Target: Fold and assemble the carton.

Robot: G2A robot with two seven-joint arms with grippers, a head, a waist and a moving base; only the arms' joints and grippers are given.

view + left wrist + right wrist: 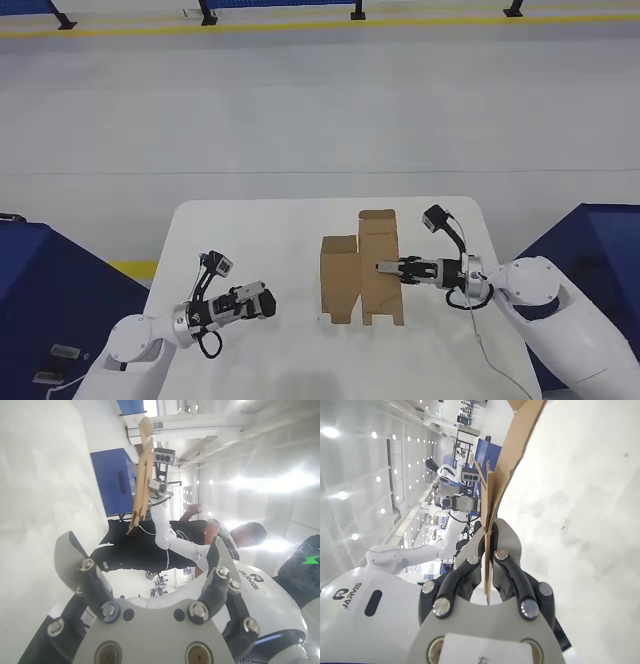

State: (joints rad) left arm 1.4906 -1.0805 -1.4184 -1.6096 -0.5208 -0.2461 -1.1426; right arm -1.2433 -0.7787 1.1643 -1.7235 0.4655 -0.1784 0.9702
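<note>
Sideways, right hand [381,267] pinches carton [342,278] — left hand [270,299] apart

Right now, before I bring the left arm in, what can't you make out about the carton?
Top view: underside of the carton, hidden by its own upper panels.
Left wrist view: its flaps and creases, since it shows edge-on beyond the open left claw.
Right wrist view: its far end, cut off by the picture edge; the shut right claw covers the pinched edge.

A pale grey floor [300,110] with a yellow line [300,26] stretches beyond the white table [250,230], blue cabinets [60,270] at either side.
</note>
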